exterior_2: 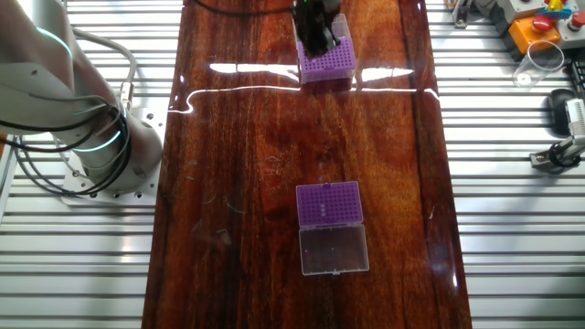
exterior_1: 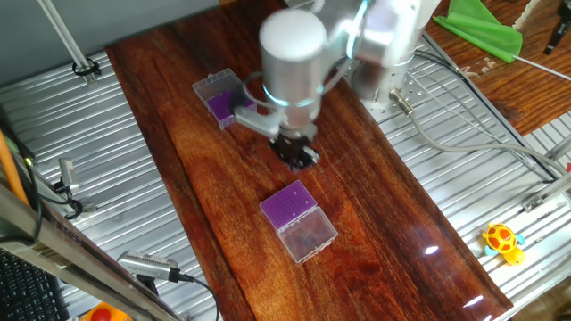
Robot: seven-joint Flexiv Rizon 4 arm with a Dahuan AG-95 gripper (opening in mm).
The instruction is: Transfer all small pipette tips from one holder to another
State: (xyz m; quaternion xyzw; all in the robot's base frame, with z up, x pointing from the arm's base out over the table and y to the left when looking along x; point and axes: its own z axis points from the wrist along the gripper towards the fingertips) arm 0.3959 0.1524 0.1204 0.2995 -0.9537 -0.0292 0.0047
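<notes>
Two purple pipette tip holders with open clear lids stand on the wooden table. One holder (exterior_1: 290, 205) (exterior_2: 327, 60) has its lid (exterior_1: 309, 236) lying flat. The other holder (exterior_1: 220, 100) (exterior_2: 329, 203) lies near the robot base, with its lid (exterior_2: 335, 249) flat too. A few small specks (exterior_2: 322, 217) that may be tips show on this insert. Elsewhere the tips are too small to see. My gripper (exterior_1: 296, 153) (exterior_2: 315, 37) hangs well above one holder's edge. Its dark fingers look close together, but I cannot tell if they hold a tip.
The robot base (exterior_2: 91, 137) stands on ribbed metal beside the wood, with cables (exterior_1: 464, 134) trailing off. A yellow toy (exterior_1: 502, 241), a green cloth (exterior_1: 486, 27), an orange box (exterior_2: 535, 27) and a clear cup (exterior_2: 545, 57) lie off the wood.
</notes>
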